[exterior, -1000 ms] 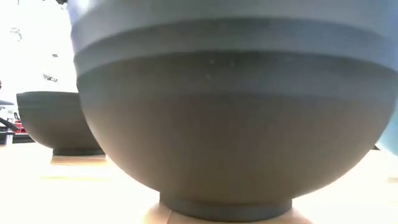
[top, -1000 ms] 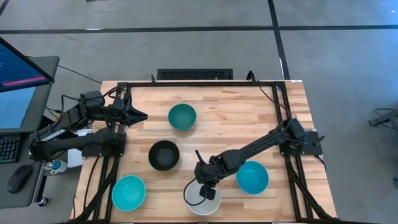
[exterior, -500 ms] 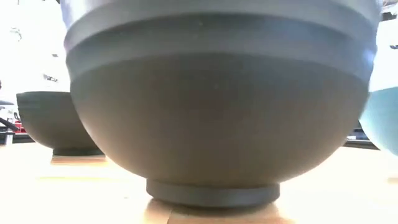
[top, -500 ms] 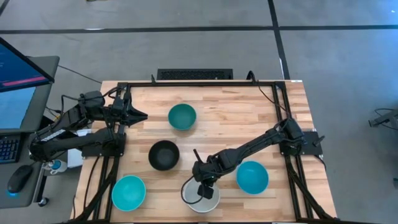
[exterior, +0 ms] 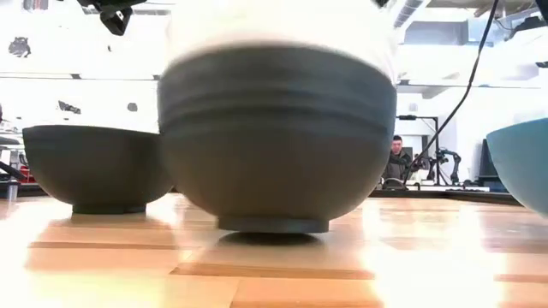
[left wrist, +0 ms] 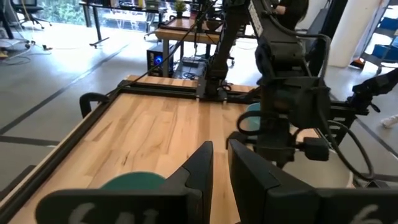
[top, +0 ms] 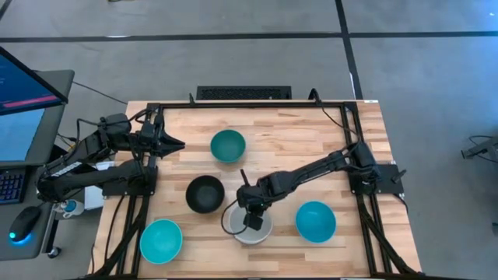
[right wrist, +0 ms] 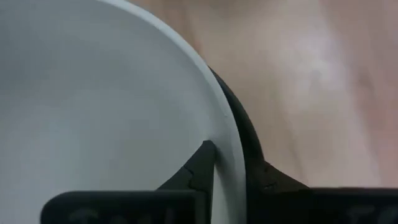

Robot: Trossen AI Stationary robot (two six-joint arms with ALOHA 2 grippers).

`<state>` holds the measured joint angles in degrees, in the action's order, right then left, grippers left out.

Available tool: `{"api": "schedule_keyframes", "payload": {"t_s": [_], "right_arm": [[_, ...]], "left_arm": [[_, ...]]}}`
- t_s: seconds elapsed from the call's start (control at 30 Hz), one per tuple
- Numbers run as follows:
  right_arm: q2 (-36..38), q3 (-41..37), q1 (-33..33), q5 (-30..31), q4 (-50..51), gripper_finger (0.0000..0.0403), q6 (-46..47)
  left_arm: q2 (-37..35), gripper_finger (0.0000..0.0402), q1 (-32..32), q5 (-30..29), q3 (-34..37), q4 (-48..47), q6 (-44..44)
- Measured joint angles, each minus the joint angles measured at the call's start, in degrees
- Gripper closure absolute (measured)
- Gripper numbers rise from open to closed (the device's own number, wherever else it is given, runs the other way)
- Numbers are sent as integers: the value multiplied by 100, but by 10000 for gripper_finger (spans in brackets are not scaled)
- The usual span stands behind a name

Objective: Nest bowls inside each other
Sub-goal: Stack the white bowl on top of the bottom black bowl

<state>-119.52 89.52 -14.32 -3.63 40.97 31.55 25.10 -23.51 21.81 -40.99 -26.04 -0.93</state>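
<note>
The right pincer [top: 250, 222] is clamped on the rim of the white bowl [top: 237, 225], one finger inside, one outside. That bowl sits near the table's [top: 288, 148] front edge, nested in a black bowl [exterior: 276, 162]. The left pincer [top: 176, 144], fingers nearly together, waits at the table's left edge.

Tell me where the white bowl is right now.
In the high view the white bowl sits near the table's front edge, between the black bowl and the right-hand cyan bowl, its rim pinched by the right end effector.

high cam straight down over whole table [top: 311, 140]; low cam at tabletop level, close in front of white bowl [exterior: 276, 137], also in high view [top: 249, 227].
</note>
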Motion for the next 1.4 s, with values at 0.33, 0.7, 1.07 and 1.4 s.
{"api": "schedule_keyframes", "payload": {"t_s": [0.33, 0.7, 1.07, 1.4], "right_arm": [[388, -57, 389, 214, 120, 341, -230], [1294, -39, 397, 98, 247, 341, -219], [894, -31, 418, 70, 613, 341, -414], [852, 25, 434, -75, 563, 341, -413]], "left_arm": [[0, 361, 2, -160, 0, -2, 77], [2, 361, 2, -162, -2, -1, 73], [1, 361, 0, -164, -2, 2, -23], [2, 361, 1, -164, -2, 1, -33]]}}
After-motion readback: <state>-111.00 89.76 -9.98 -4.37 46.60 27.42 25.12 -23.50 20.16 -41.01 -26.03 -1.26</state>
